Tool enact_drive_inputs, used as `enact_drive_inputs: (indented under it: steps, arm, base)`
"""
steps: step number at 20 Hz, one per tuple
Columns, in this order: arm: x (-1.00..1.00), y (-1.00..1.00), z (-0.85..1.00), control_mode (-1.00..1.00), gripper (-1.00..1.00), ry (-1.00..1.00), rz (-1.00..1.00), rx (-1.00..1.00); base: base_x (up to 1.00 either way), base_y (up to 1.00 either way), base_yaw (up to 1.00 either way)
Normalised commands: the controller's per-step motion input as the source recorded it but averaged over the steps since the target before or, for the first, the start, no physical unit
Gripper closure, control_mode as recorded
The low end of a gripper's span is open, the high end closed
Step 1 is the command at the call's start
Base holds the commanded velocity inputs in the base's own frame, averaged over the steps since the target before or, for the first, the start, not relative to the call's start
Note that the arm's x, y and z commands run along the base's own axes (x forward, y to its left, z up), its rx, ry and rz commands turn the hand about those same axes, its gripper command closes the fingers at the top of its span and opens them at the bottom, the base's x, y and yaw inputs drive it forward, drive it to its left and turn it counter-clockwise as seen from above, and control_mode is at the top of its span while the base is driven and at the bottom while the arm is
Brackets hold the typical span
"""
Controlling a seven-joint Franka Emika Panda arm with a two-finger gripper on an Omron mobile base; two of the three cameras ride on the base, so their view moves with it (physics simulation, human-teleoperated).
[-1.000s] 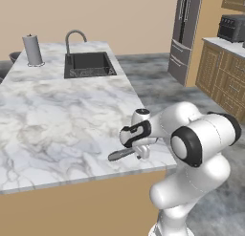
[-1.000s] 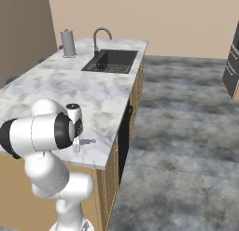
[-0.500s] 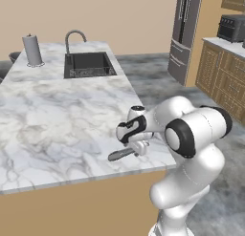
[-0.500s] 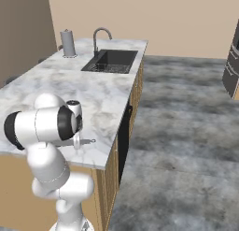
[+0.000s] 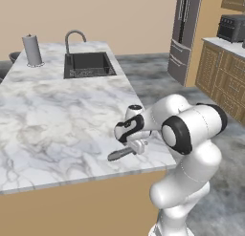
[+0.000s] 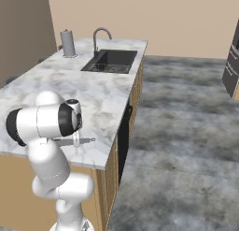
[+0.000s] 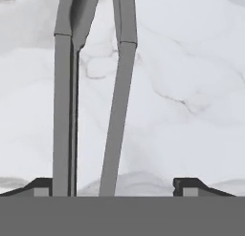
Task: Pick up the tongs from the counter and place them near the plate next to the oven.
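- Kitchen w/ tan walls, grey mottled floor; marble counter (image 5: 52,120) forms an island w/ a black sink (image 5: 88,64) and curved faucet (image 5: 74,37) at the far end.
- Paper towel roll (image 5: 32,49) upright left of the sink in the left base view.
- Steel fridge (image 5: 184,34) at back right, wood cabinets (image 5: 224,80) beside it, small dark toaster oven (image 5: 232,27) on top.
- No readable brand, label or writing anywhere.
- Tongs (image 7: 91,96): dark grey, flat on the counter near its front edge, close to the corner nearest the robot.
- Gripper (image 5: 136,146) low over the tongs; in the hand view both tong arms run between the fingertips (image 7: 191,186), toward the left one.
- Jaws spread wide, nothing clamped.
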Motion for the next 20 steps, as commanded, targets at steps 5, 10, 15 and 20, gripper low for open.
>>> enact_drive_inputs:
  steps: [5, 10, 15, 20]
  arm:
    - [-0.11, 0.0, -0.34, -1.0, 1.0, -0.17, -0.03, 0.0]
    - [-0.19, 0.0, -0.17, -1.0, 1.0, -0.15, -0.12, 0.0]
    - [-0.14, 0.0, 0.24, -1.0, 1.0, -0.07, -0.13, 0.0]
    - [-0.06, 0.02, 0.97, -1.0, 1.0, 0.01, -0.13, 0.0]
  base:
    - [0.0, 0.0, 0.0]
    - [0.0, 0.0, 0.0]
    - [0.0, 0.0, 0.0]
    - [0.0, 0.0, 0.0]
